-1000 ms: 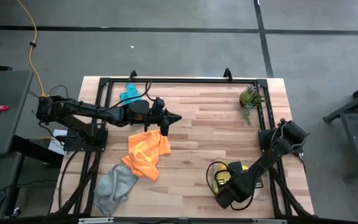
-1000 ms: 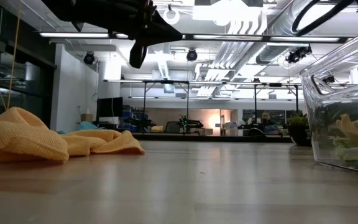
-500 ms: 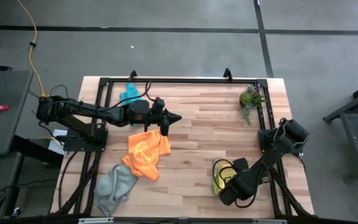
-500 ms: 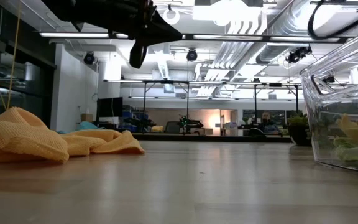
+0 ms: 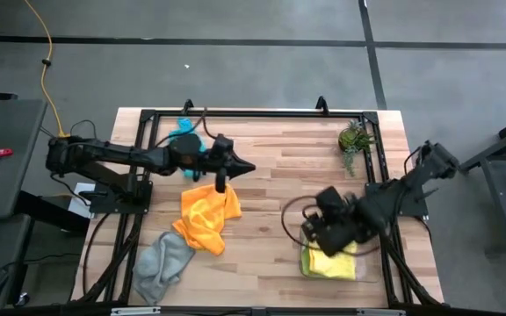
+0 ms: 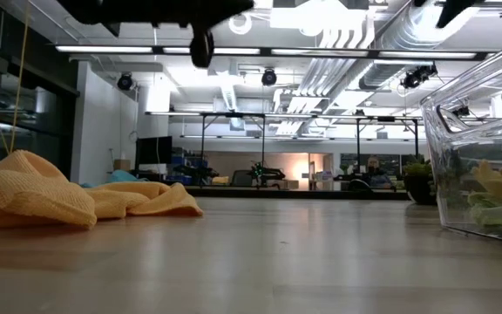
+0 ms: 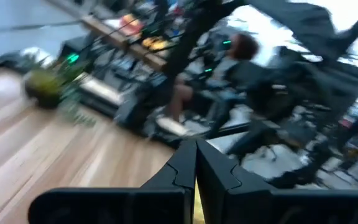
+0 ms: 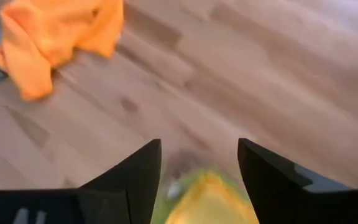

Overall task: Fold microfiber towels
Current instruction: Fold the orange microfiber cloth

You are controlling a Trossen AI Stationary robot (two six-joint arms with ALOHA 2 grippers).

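The orange towel (image 5: pixel 205 215) lies crumpled on the table left of centre and also shows in the low view (image 6: pixel 59 196). The grey towel (image 5: pixel 161 262) lies near the front left. The teal towel (image 5: pixel 183 133) lies at the far left under my left arm. The yellow towel (image 5: pixel 332 262) lies folded in the clear tray (image 6: pixel 478 105), with a lime green edge (image 5: pixel 306 256) beside it. My left gripper (image 5: pixel 235 167) is shut and empty, raised over the orange towel's far edge. My right gripper (image 8: pixel 197 168) is open and empty above the tray's far left part (image 5: pixel 313 230).
A small potted plant (image 5: pixel 353 140) stands at the far right. The black frame rails (image 5: pixel 235 112) run along the table's far edge and sides. Bare wood (image 5: pixel 279 189) lies between the orange towel and the tray.
My right gripper has risen out of the tray and gone toward the table's far edge, leaving the yellow towel lying in the tray. My left gripper has risen a little above the orange towel. The towels have not moved.
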